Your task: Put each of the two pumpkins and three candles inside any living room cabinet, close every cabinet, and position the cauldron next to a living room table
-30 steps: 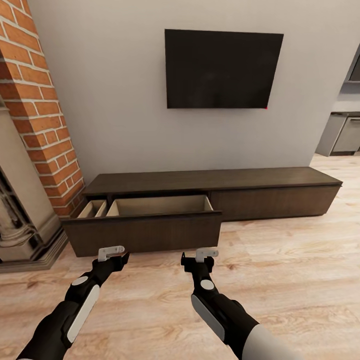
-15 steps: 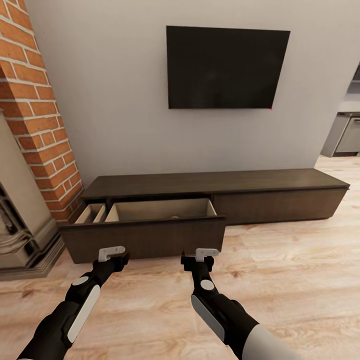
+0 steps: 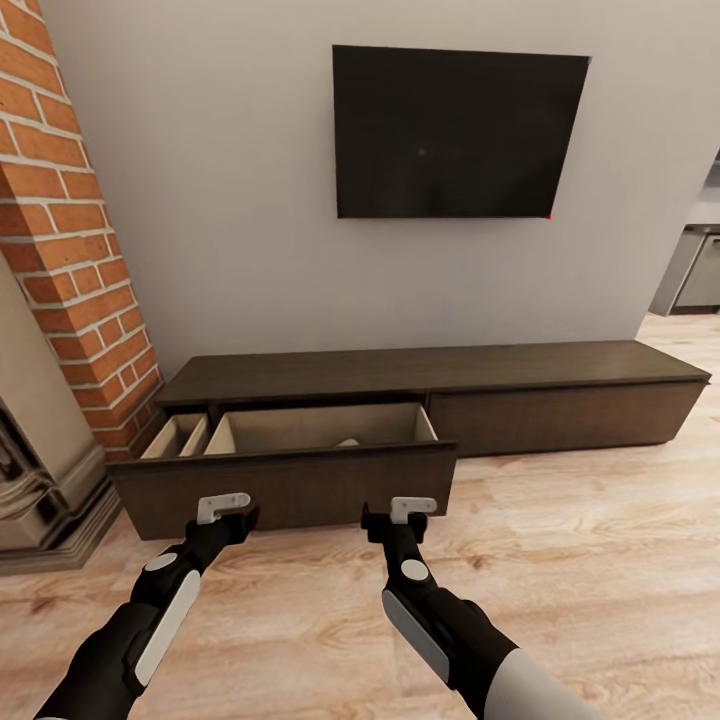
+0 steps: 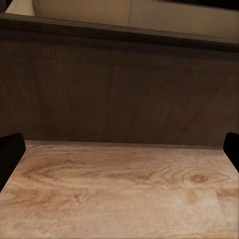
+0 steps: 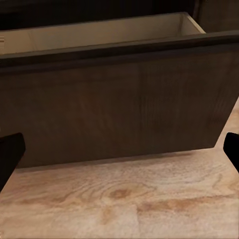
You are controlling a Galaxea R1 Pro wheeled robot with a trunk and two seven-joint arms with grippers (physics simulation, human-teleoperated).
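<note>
Both pincers, the left gripper (image 3: 228, 512) and right gripper (image 3: 393, 519), hung released and empty just short of the cabinet (image 3: 430, 385) along the wall. Its long dark front (image 3: 285, 485) stood pulled out, pale interior exposed, a small pale object barely visible inside. Closing evidently remained, as did any items still unstored.
</note>
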